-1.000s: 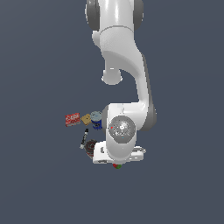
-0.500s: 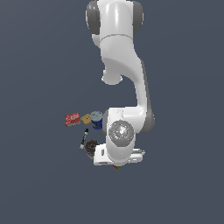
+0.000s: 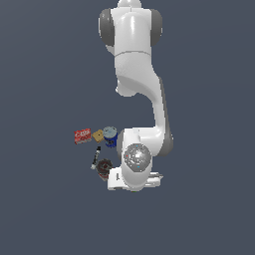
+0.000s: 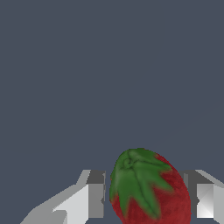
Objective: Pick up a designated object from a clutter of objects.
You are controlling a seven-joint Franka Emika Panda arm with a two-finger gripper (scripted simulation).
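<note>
A: Red strawberry (image 4: 151, 192) with a green leafy top fills the near part of the wrist view, sitting between the two grey fingers (image 4: 96, 194).

B: Contact?

A: Cannot tell. One finger looks just beside the berry with a thin gap; the other finger's inner edge is right beside the berry too. Jaws stand apart, berry in the space between them, nothing clamped as far as shown. Gripper (image 4: 146, 197) reads as spread around it.

B: Berry orientation?

A: Leafy end faces the wrist camera, red body behind it, slightly tilted. Beyond it just flat dark grey surface (image 4: 109, 65).

B: Exterior view?

A: White Panda arm (image 3: 134, 69) folded down, wrist and hand (image 3: 132, 178) low over the surface. Strawberry itself is hidden under the hand there; too small to confirm.

B: Rest of the clutter?

A: All toward the exterior view's left of the hand. Dark red can (image 3: 104, 167) closest, just beside the hand. Black marker (image 3: 95, 158) next to it, lying at a slant. Farther up, blue can (image 3: 110, 135) close to the arm's elbow joint, then tan square (image 3: 98, 135) beside it, then red flat box (image 3: 82, 135) outermost. Those three sit in a rough row.

B: Ball, cube?

A: Cannot make them out.
</note>
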